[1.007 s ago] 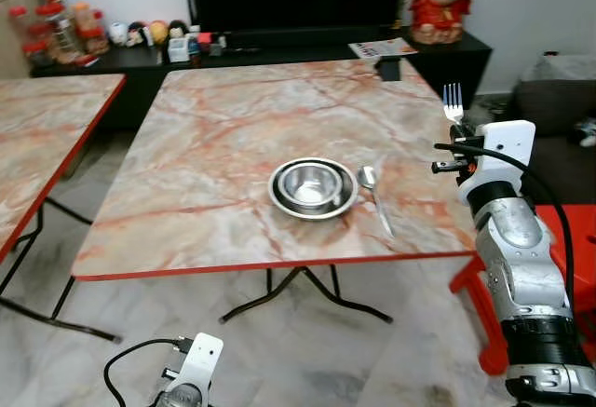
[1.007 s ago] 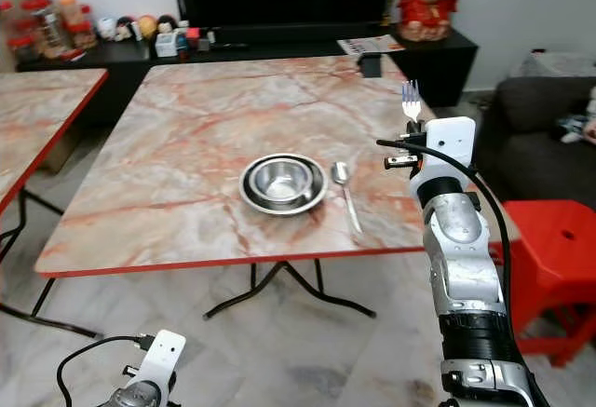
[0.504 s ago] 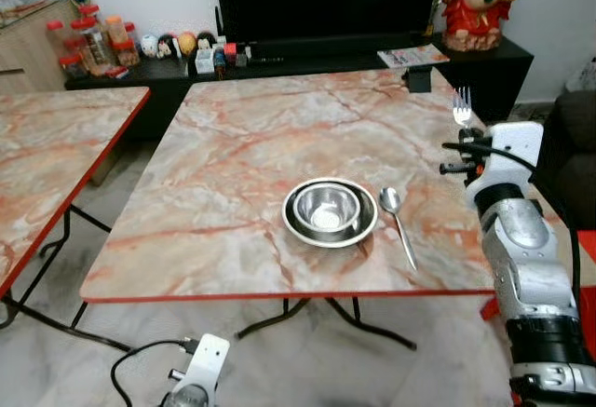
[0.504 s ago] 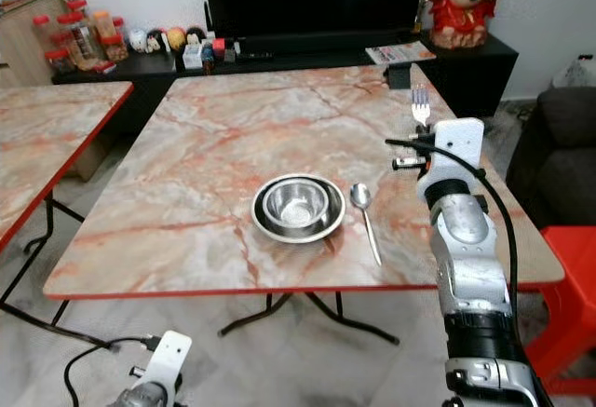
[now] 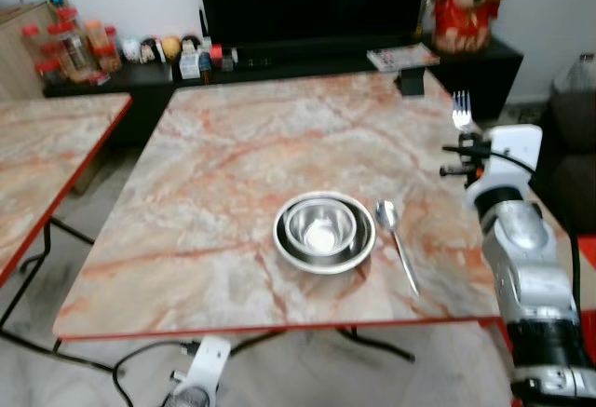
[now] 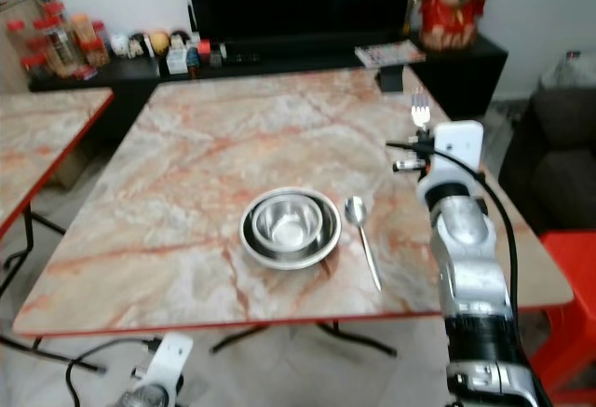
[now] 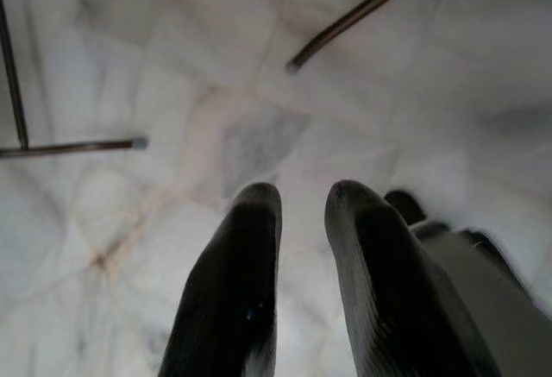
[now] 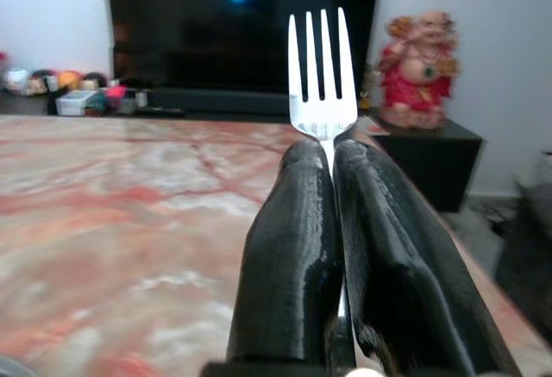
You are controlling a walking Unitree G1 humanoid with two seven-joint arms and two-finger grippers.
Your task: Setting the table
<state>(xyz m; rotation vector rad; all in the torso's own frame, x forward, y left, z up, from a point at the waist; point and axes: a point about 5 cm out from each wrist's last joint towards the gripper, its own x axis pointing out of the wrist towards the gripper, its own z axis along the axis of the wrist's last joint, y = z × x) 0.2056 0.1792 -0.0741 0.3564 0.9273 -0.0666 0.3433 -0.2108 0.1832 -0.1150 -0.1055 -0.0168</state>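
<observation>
Left eye view: we stand closer to the marble table (image 5: 233, 146) than a second ago, its near red edge lower in frame. The bowl on its plate (image 5: 324, 231) sits centre, the spoon (image 5: 396, 239) just at its 3 o'clock. So we judge the approach nearly done, the fork's place still bare.
Right eye view: our right gripper (image 6: 418, 124) holds the fork (image 6: 420, 107) upright, tines up, above the table's 3 o'clock edge, well apart from the bowl.
Left wrist view: our left gripper (image 7: 302, 213) hangs over the floor, fingers slightly parted, grasping nothing.
Right wrist view: what the head views blur shows here: both fingers (image 8: 289, 256) clenched on the fork's neck.
</observation>
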